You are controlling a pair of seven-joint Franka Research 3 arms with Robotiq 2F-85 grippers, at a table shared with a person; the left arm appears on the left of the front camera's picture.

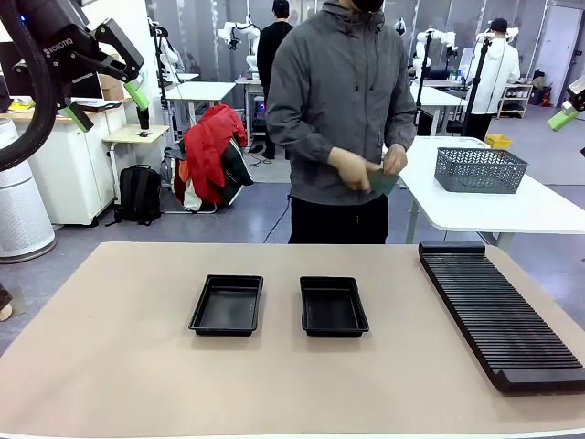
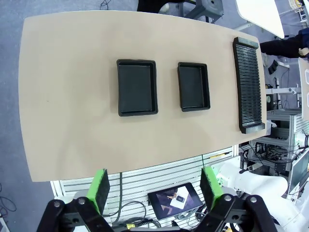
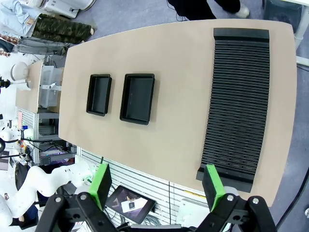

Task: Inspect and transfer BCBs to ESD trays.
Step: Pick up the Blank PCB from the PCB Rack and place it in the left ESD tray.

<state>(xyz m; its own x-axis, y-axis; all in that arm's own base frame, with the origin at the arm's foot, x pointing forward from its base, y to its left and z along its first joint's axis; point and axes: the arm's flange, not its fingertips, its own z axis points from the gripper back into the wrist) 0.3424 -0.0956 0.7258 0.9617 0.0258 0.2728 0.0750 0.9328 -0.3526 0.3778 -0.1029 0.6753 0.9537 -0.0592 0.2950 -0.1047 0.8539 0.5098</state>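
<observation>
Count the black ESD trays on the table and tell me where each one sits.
2. The left tray sits left of the table's middle; the right tray sits just right of it. They lie side by side, apart, both empty. None seems hidden.

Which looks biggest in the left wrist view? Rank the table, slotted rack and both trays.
1. table
2. slotted rack: far longer, though hardly more area than the next
3. picture-left tray
4. picture-right tray: looks smaller, perhaps only from the camera angle
</observation>
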